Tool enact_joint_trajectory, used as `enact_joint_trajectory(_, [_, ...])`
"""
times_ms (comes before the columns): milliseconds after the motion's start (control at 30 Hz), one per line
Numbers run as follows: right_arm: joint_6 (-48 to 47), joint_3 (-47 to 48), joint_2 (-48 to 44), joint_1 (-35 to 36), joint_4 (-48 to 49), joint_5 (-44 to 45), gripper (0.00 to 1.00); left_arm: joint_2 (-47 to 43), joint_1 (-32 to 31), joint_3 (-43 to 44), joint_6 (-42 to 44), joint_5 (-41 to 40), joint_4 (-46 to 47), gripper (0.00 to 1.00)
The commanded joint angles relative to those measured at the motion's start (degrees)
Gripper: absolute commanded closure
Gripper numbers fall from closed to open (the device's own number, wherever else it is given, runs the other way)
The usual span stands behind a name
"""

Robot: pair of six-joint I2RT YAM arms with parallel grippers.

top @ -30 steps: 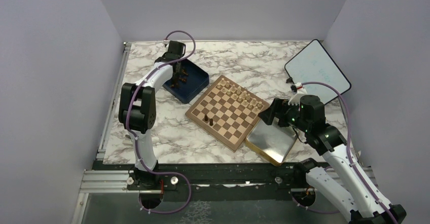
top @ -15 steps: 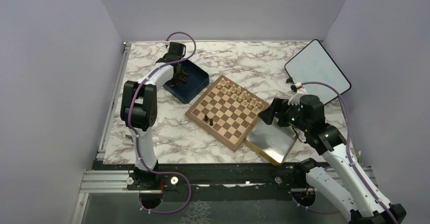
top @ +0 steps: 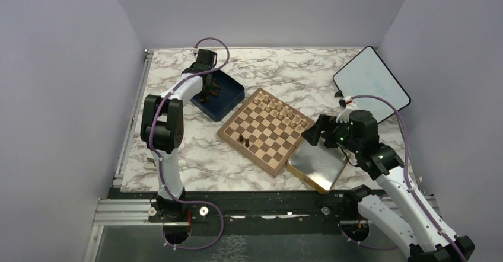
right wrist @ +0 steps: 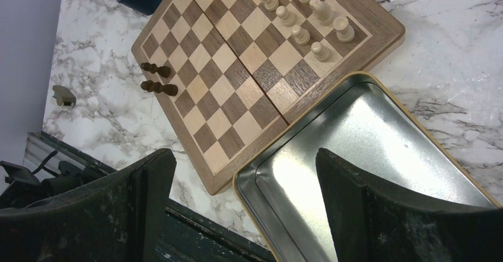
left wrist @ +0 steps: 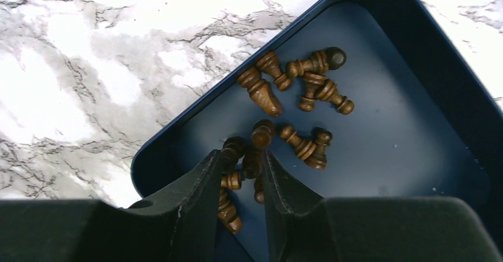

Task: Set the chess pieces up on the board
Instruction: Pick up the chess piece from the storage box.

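Marble counter point(top: 196, 155), grey walls. Left pincer point(left wrist: 240, 158) down in dark blue box point(left wrist: 409, 149), jaws narrow, straddling heap of chess pieces point(left wrist: 261, 93); gripped or not, cannot tell. Only left wrist view resolves those lying pieces. Right pincer point(right wrist: 243, 155) wide apart, empty, above board point(right wrist: 237, 66) corner and gold-rimmed tray point(right wrist: 368, 131). Right wrist view shows two dark pieces point(right wrist: 159, 88) on board's edge squares, pale pieces point(right wrist: 301, 35) on opposite side.

White arms point(top: 185, 87), purple cables point(top: 215, 39), black left hand point(left wrist: 241, 158), black right hand point(right wrist: 243, 154).
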Motion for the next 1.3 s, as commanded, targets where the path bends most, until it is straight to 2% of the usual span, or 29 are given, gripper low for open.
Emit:
enact_joint_trajectory(0, [-0.6, 0.5, 0.0, 0.4, 1.0, 1.2, 0.06, -2.0, 1.1, 2.0, 1.9, -2.5, -2.6, 0.67])
enact_joint_trajectory(500, [-1.1, 0.7, -0.5, 0.3, 0.5, 1.7, 0.06, 1.8, 1.1, 3.1, 1.8, 2.4, -2.5, 0.67])
enact_joint_trajectory(700, [-1.0, 0.3, -0.2, 0.4, 0.9, 1.7, 0.06, -0.4, 1.2, 3.3, 2.7, 0.2, -2.6, 0.67])
enact_joint_trajectory(900, [-0.7, -0.1, -0.5, 0.3, 1.2, 1.3, 0.06, 1.2, 2.2, 2.7, 2.8, -1.0, -2.7, 0.68])
enact_joint_trajectory(1033, [-0.7, -0.1, -0.8, 0.4, 0.7, 1.7, 0.06, 1.9, 2.3, 3.0, 2.9, -0.9, -2.6, 0.73])
enact_joint_trajectory(1267, [-0.6, -0.4, -1.3, 0.3, 0.6, 1.7, 0.06, 3.2, 2.3, 3.1, 3.1, -0.1, -2.6, 0.74])
